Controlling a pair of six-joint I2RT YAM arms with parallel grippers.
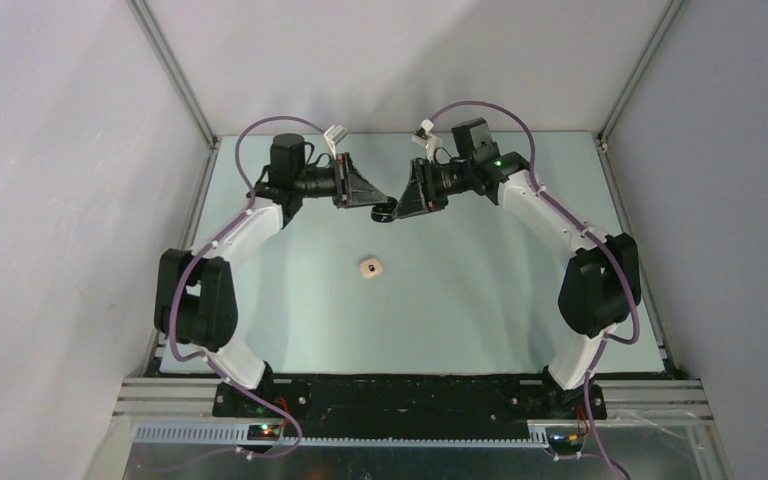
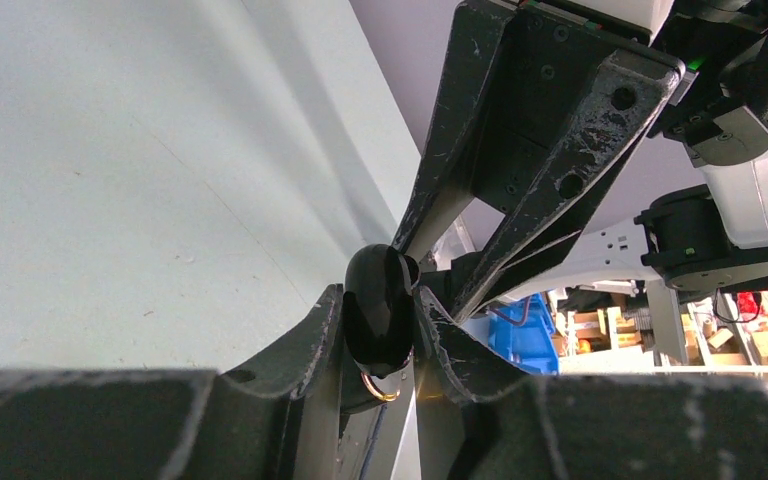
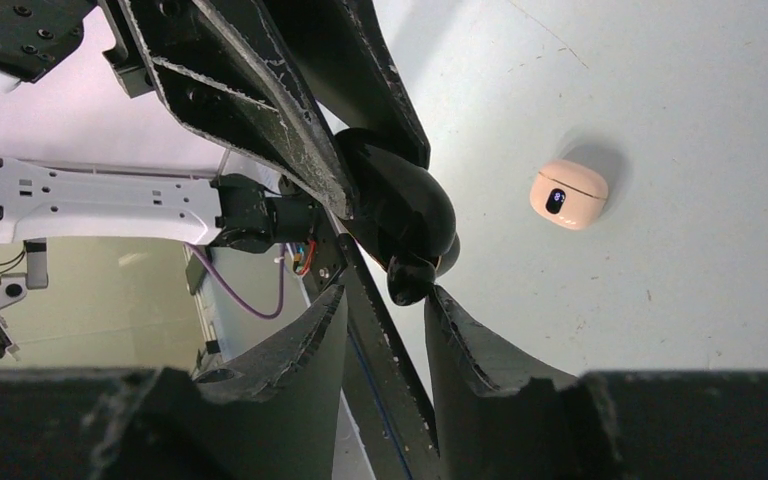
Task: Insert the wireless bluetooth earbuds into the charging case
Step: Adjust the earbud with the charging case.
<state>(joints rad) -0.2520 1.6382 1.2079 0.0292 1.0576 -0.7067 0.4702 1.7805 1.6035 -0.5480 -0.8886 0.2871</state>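
Peach charging case lies closed on the surface, untouched. Beyond it, the left gripper clamps the glossy black charging case. The right gripper brackets one earbud at it, hold unconfirmed. Earbud judged light, slick, tiny; pinch across its flanks.

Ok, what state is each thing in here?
left gripper: shut on the black charging case.
black charging case: clamped in the left gripper; lid state unclear.
right gripper: open, fingertips at the case.
earbud: at the case's edge, between the right fingertips; seating unclear.
beige case: closed, on the table.
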